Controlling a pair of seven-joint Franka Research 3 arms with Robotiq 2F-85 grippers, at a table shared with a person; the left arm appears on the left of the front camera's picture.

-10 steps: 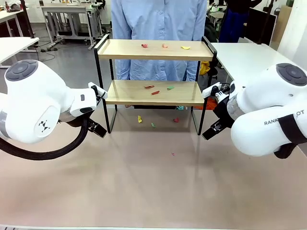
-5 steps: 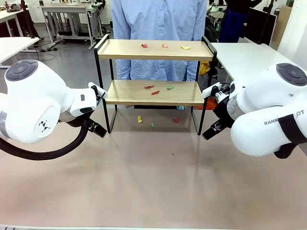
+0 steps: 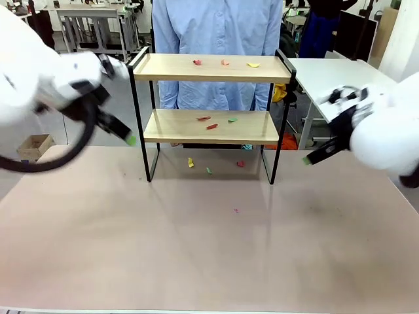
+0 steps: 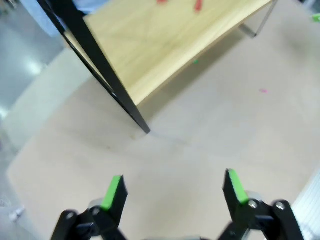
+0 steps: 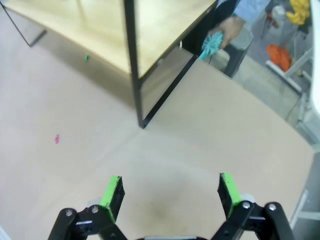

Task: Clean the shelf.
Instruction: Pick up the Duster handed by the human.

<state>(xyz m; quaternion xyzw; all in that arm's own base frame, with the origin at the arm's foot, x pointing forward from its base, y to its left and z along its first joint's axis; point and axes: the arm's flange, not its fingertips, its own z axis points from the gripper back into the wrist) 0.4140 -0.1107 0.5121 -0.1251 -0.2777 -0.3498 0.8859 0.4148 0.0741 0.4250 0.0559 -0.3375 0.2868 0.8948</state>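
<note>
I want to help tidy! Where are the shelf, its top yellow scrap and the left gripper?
shelf (image 3: 183, 68), front view, bare top board.
top yellow scrap (image 3: 253, 65), front view, its middle.
left gripper (image 4: 175, 186), left wrist view, between fingertips.

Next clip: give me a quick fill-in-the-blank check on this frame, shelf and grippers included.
1. The shelf has ___ wooden boards.
2. On its top board lie ___ coloured scraps.
3. Both the left gripper and the right gripper are ___ and hold nothing.
4. The person behind the shelf is dressed in light ___.
Missing words: two; three; open; blue.
</note>
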